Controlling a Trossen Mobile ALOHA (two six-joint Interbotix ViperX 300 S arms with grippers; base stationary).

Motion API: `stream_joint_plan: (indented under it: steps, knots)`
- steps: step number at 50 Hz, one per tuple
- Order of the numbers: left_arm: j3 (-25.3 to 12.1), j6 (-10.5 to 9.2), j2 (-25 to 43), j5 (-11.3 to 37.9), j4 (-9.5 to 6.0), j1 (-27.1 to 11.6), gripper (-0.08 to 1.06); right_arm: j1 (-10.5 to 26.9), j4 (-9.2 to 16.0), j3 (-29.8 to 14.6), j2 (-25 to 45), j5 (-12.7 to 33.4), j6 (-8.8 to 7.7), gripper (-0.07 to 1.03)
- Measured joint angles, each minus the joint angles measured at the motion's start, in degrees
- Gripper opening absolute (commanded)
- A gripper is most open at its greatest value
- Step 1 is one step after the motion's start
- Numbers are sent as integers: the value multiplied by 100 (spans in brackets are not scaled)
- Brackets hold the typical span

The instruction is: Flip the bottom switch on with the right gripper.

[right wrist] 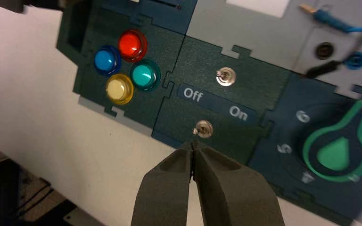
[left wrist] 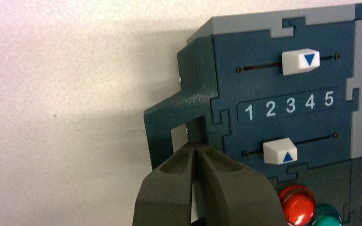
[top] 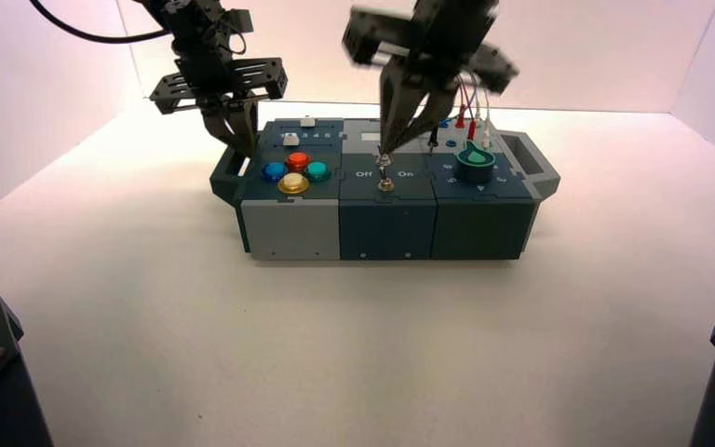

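Note:
The bottom switch [right wrist: 203,128] is a tiny silver toggle on the box's dark middle panel, under the "Off" and "On" lettering; its stubby lever seems to lean toward the Off side. In the high view this bottom switch [top: 386,183] sits near the panel's front edge, with the twin top switch [top: 384,164] just behind it. My right gripper [right wrist: 193,145] is shut and empty, its tips hovering a short way from the bottom switch, not touching it. From above, the right gripper [top: 384,154] points down over the two toggles. My left gripper [left wrist: 194,146] is shut by the box's left handle [left wrist: 169,117].
Four round buttons, red [right wrist: 132,44], blue [right wrist: 106,60], yellow [right wrist: 119,88] and teal [right wrist: 144,75], lie left of the switches. A green knob [right wrist: 344,146] is on the right, and wires [top: 470,107] plug in behind it. Two white sliders [left wrist: 300,61] flank numbers 1 to 5.

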Motion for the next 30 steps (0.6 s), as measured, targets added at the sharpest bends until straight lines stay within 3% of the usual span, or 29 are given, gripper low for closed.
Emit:
stream_joint_plan:
  steps: [12, 30]
  knots:
    - [-123, 9, 132, 9, 0, 0, -3, 70, 26, -114, 378, -316, 9, -2]
    - [-176, 0, 176, 9, 26, 0, -3, 70, 35, -176, 413, -343, 9, -2]
